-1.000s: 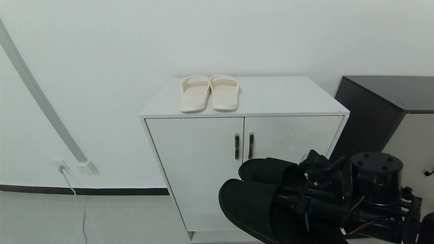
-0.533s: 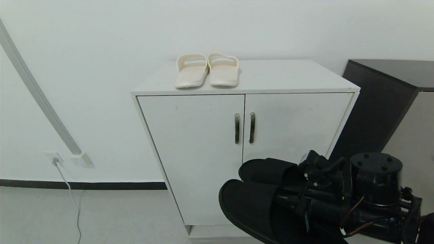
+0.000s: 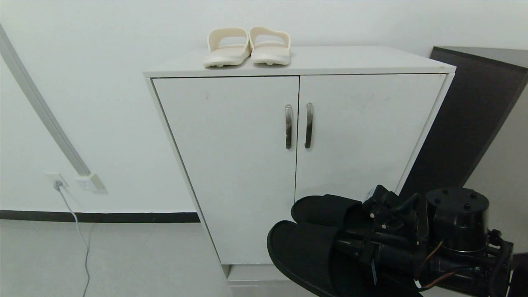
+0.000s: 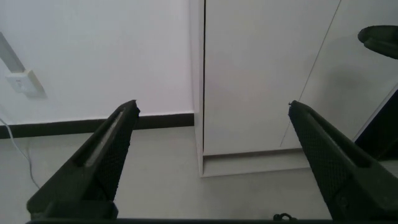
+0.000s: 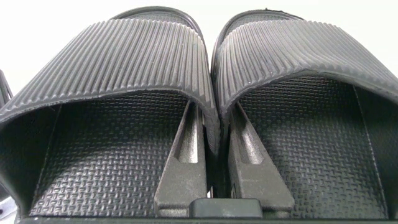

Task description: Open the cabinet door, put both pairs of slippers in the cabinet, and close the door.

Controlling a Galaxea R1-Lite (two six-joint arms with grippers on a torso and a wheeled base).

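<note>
Up front in the head view, the white cabinet (image 3: 231,165) stood against the wall with both doors (image 3: 363,136) shut and the two metal handles (image 3: 288,126) side by side at the centre seam. Cream slippers (image 3: 247,47) sat as a pair on the cabinet top, near its front edge, left of centre. Low on the robot's right, the right claw (image 3: 371,239) was clenched on the black slippers (image 3: 313,243), held side by side in front of the right door's lower part, apart from it. A dark cabinet (image 3: 466,123) stood just beside the white one on the right; a wall outlet (image 3: 55,181) with a cable sat low on the left. Left wrist view: the left claw (image 4: 212,106) was released, fingers (image 4: 93,168) spread wide with nothing between, facing the cabinet's lower left corner and the floor (image 4: 155,155); a black slipper edge showed at the frame border. Right wrist view: the right claw (image 5: 217,162) had one finger (image 5: 183,162) inside each black slipper (image 5: 124,62), pinching the two touching inner strap walls together.
</note>
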